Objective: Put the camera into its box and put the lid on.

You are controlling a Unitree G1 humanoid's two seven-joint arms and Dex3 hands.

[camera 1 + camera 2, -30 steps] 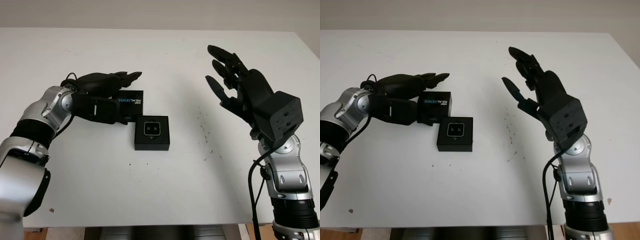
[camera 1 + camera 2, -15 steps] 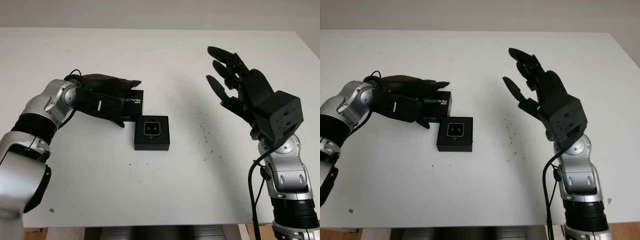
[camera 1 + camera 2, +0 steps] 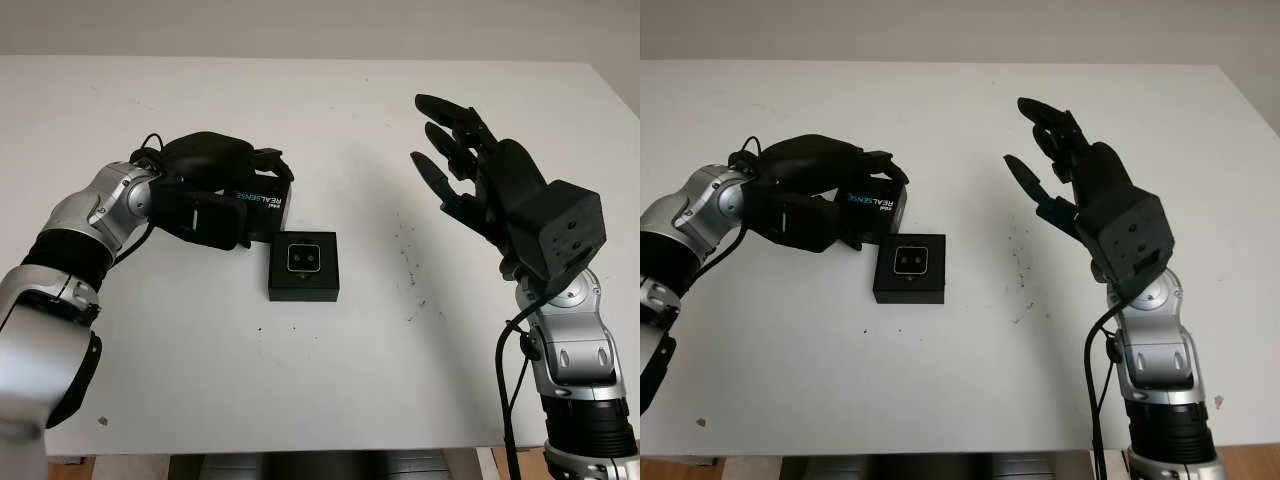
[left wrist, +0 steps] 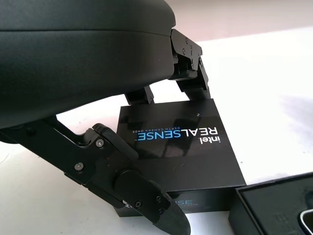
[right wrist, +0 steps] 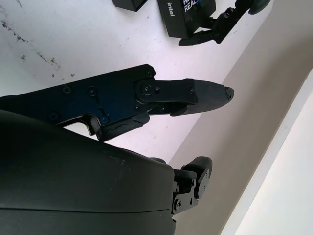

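A white table (image 3: 330,380) carries everything. On it, left of the middle, lies an open black box (image 3: 304,266) with the camera (image 3: 304,258) set inside. Just behind and to the left sits the black lid (image 3: 262,208), printed with white and blue lettering. Small dark specks (image 3: 408,255) dot the surface to the right of the box.

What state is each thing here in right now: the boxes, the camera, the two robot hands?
Lid: off the box, on the table, left hand around it.
Box: open, camera inside.
Camera: lying in the box.
Left hand: fingers curled around the lid.
Right hand: open, raised above the table.
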